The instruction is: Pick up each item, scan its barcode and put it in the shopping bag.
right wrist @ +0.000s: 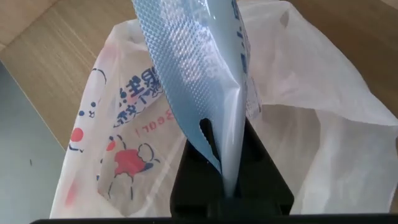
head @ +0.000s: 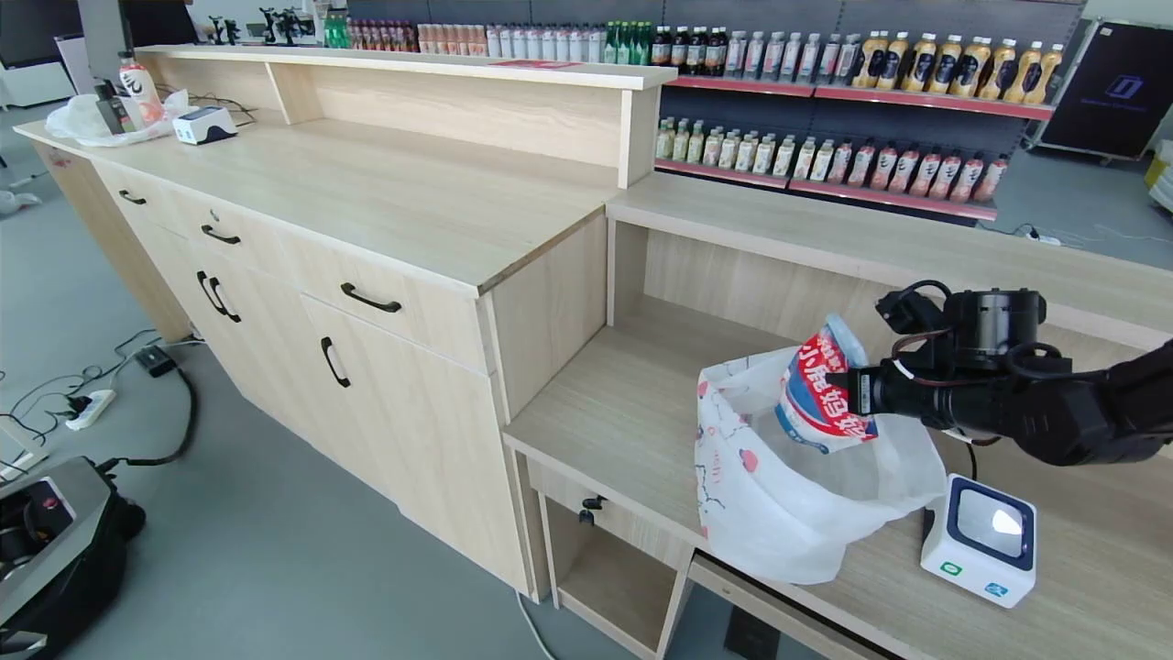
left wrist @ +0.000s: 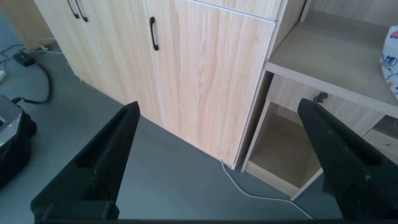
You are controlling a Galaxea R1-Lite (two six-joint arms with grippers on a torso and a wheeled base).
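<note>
The step in hand looks like bagging. The right tool (head: 852, 392) is clamped on the edge of a pouch (head: 820, 385) (blue and white, with a red label) and holds it upright at the mouth of the bag (head: 733, 477). In the right wrist view the right tool (right wrist: 227, 168) pinches the pouch (right wrist: 186, 81) by its sealed seam, with the open bag (right wrist: 124, 143) spread directly beneath.

The bag stands on the lower worktop (head: 623, 403), and the scanner (head: 982, 539) sits just beside it, on the robot's right.

The left tool (left wrist: 217, 106) has its fingers wide apart and holds nothing. It hangs over the floor (left wrist: 186, 174) in front of the cabinet (left wrist: 205, 62), well apart from the bag.

The next move, as I judge it, is to lower the pouch past the rim and let go. The soft rim could fold inward, so a straight drop into the middle of the opening would be safest.

The pouch's lower end seems to dip below the rim, but the cloudy plastic makes that uncertain. No barcode can be made out, so I cannot tell whether scanning is done. What the bag already holds is hidden. The bag's near side is cut off in the right wrist view.
</note>
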